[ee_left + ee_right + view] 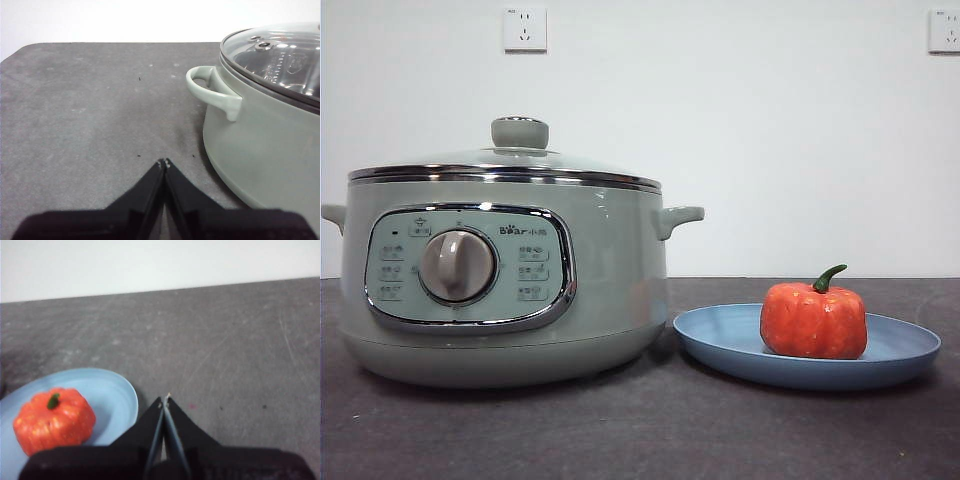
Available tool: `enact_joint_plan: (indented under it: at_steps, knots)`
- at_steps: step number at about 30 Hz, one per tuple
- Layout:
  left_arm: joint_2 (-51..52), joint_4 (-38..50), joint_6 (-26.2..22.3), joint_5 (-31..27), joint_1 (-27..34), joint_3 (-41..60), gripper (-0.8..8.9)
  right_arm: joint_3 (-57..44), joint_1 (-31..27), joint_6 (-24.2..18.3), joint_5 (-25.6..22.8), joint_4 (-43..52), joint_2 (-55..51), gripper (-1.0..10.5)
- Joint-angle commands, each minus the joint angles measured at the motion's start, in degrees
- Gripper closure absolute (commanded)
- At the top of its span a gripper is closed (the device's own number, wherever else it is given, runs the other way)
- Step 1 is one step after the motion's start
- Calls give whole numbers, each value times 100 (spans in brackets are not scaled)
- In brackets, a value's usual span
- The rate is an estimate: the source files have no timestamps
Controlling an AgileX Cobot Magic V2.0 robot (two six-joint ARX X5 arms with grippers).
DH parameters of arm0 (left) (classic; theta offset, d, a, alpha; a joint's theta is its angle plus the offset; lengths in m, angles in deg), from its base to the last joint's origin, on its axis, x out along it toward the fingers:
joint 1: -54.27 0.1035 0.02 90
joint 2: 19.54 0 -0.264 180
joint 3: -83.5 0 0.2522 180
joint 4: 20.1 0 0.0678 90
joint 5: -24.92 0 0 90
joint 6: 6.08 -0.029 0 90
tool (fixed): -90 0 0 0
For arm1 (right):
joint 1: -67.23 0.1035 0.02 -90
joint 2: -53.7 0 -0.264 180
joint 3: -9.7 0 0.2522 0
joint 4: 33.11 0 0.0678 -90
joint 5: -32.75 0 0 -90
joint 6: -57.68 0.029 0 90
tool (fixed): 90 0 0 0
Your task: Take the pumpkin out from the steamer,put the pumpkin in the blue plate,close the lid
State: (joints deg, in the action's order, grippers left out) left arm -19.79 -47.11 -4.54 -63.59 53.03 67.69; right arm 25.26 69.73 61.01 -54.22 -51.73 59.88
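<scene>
front view: pumpkin point(813, 320) sits on the blue plate point(720, 335) beside the steamer point(610, 290), lid point(520, 158) seated; left hand point(164, 162) and right hand point(164, 399) pinched closed, empty, parked above the surface point(620, 430).

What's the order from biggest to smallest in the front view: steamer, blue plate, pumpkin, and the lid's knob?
1. The steamer, by far the largest.
2. The blue plate, narrower than the steamer's body here.
3. The pumpkin, sitting on the plate.
4. The knob on the lid, smallest.
</scene>
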Motion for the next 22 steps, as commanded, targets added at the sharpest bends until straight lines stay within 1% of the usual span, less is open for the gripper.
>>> enact_joint_plan:
  at_steps: [1,10,22]
  knots:
    - [17,-31,37,11,22,77,817,-107,-13,85,4,87,-199,963]
    - [17,-31,37,13,22,77,817,-133,-13,83,-17,-212,-258,963]
    - [17,-31,37,13,22,77,817,-131,-13,83,-17,-229,-243,963]
